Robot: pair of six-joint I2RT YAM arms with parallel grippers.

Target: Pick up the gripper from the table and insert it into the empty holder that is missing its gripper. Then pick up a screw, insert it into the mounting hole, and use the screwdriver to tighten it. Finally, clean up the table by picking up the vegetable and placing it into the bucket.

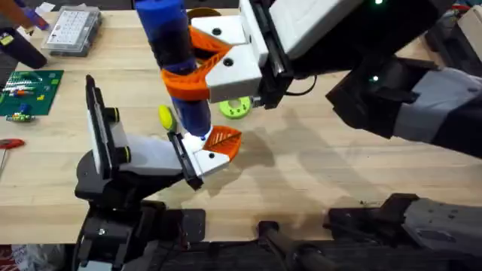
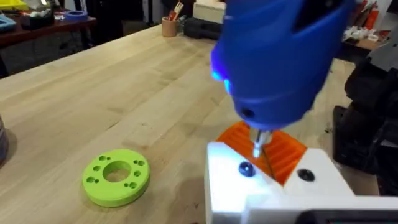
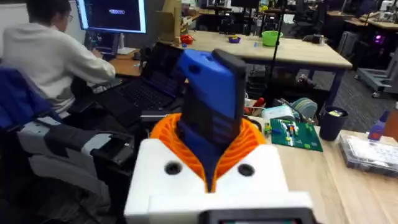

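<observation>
My right gripper [image 1: 197,66] is shut on the blue screwdriver [image 1: 175,53], holding it upright with the tip down; its orange pads clamp the blue body [image 3: 211,124]. The thin metal tip [image 2: 258,144] sits just above a dark screw head [image 2: 245,168] in the white gripper part with an orange ribbed pad [image 2: 273,186] mounted on my left gripper [image 1: 217,147]. A small yellow vegetable [image 1: 165,115] lies on the table beside the screwdriver. An orange-brown rim, probably the bucket [image 1: 202,10], peeks out behind the screwdriver at the back.
A green disc with holes [image 1: 235,108] [image 2: 116,176] lies just beyond the left gripper. A clear compartment box [image 1: 71,30], a green circuit board [image 1: 30,90] and a red-handled tool [image 1: 7,143] sit at the left. A brown cup holding sticks [image 2: 169,26] stands far off.
</observation>
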